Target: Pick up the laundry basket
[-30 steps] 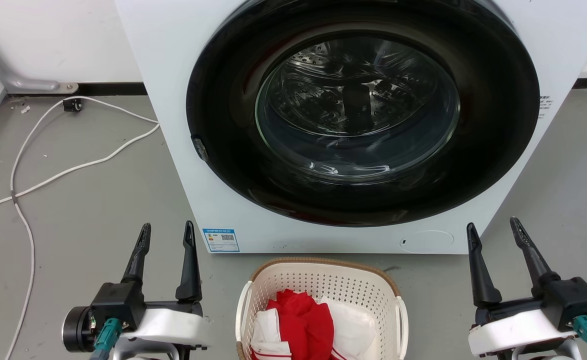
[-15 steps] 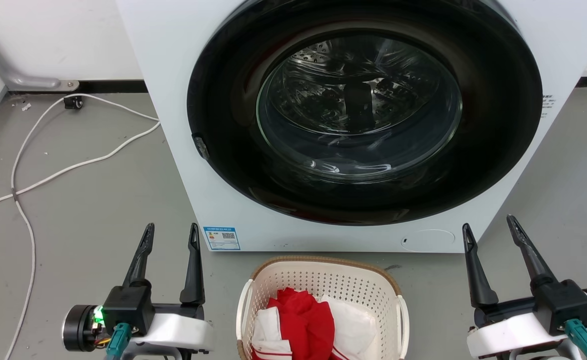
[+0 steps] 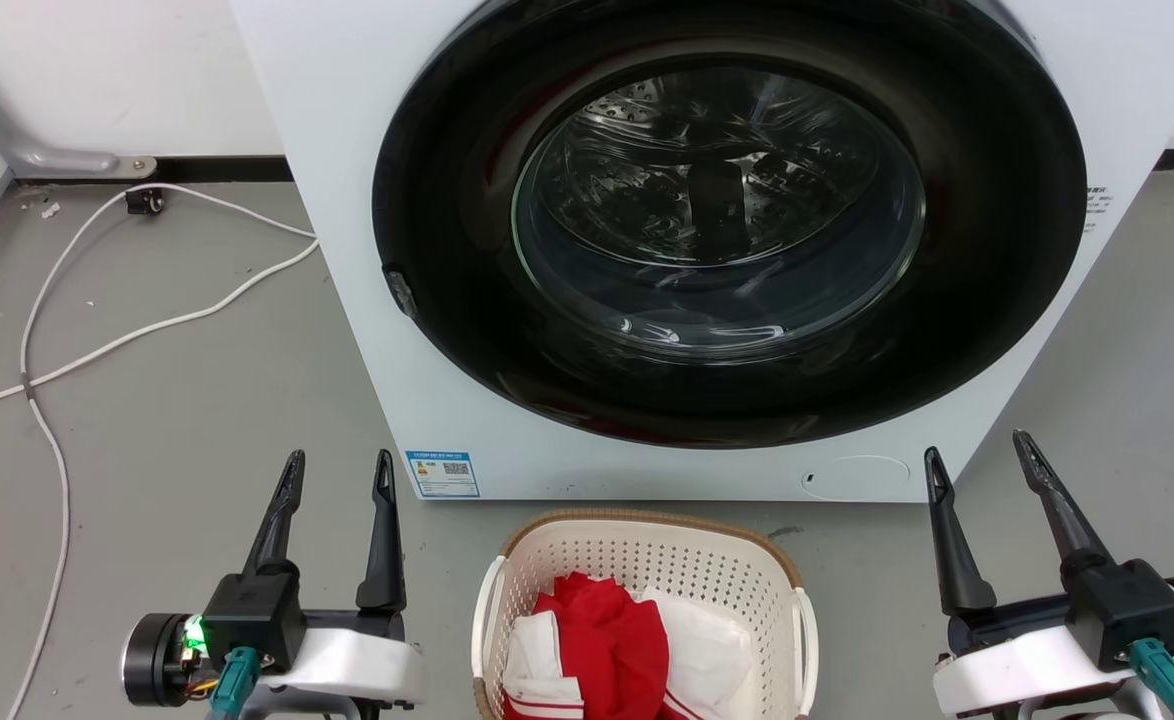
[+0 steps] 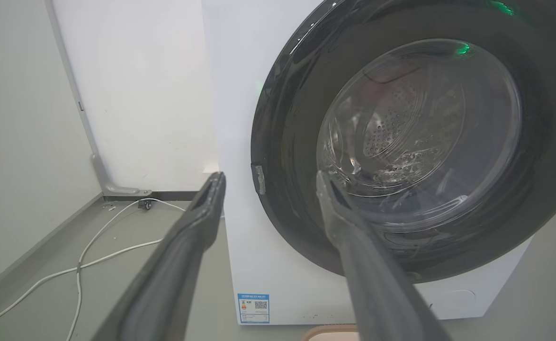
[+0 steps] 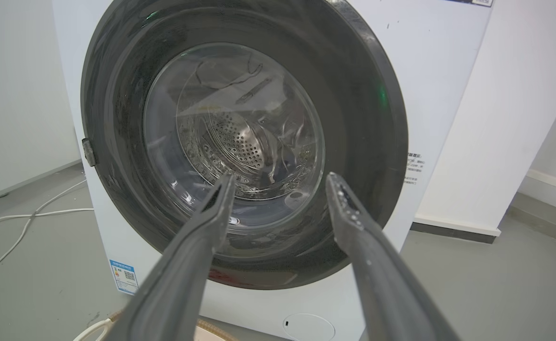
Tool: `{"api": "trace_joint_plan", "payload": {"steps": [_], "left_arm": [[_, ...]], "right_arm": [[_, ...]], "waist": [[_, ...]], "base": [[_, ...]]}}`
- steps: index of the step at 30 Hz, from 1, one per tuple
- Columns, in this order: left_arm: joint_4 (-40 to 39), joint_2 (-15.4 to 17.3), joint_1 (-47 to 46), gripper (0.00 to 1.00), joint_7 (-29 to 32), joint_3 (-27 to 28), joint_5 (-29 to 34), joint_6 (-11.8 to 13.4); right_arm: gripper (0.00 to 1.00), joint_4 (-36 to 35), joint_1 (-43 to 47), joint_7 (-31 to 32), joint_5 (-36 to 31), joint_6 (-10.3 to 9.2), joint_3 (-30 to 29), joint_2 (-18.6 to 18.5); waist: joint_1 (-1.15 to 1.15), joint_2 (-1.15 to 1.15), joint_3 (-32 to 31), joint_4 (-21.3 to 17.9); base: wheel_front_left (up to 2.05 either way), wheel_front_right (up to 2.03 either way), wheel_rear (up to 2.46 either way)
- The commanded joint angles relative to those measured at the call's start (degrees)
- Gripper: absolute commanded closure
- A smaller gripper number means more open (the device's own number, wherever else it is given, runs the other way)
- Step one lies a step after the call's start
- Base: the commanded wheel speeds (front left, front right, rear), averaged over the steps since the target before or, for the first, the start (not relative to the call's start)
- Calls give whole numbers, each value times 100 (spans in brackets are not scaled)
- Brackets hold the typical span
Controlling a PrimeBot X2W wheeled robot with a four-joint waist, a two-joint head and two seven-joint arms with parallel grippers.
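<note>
Hardly shifted, left gripper and right gripper gape wide; laundry basket has handles left-right (cropped, long axis unclear).

Head overhead, wrists low, all facing washer

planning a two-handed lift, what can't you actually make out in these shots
Laundry basket: near end cut off by the head view's bottom edge.
Clothes: whatever lies under the top red and white pieces is hidden.
Sticker on the washing machine: print too small in the head view.
</note>
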Motion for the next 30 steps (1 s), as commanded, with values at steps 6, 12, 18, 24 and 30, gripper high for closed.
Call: {"api": "trace_joint_plan", "payload": {"steps": [6, 12, 18, 24, 30], "left_arm": [[110, 15, -38, 0, -16, 20, 40, -51], [377, 14, -239, 0, -15, 58, 28, -99], [916, 14, -585, 0, -16, 103, -20, -242], [1583, 13, -1039, 0, -16, 151, -66, -355], [2414, 27, -1541, 0, -16, 199, 4, -500]], "right_arm": [[0, 11, -7, -14, -5, -2, 12, -27], [0, 136, -183, -13, -60, -2, 87, -26], [0, 518, -542, -13, -179, -3, 180, -25], [0, 1029, -964, -13, -346, -3, 276, -22], [0, 1862, -1435, -15, -440, -4, 416, -22]], "waist": [[0, 0, 72, -28], [0, 0, 321, -62], [0, 0, 759, -127], [0, 0, 1239, -167], [0, 0, 1703, -226]], "base": [[0, 0, 0], [0, 0, 0], [0, 0, 0], [0, 0, 0], [0, 0, 0]]}}
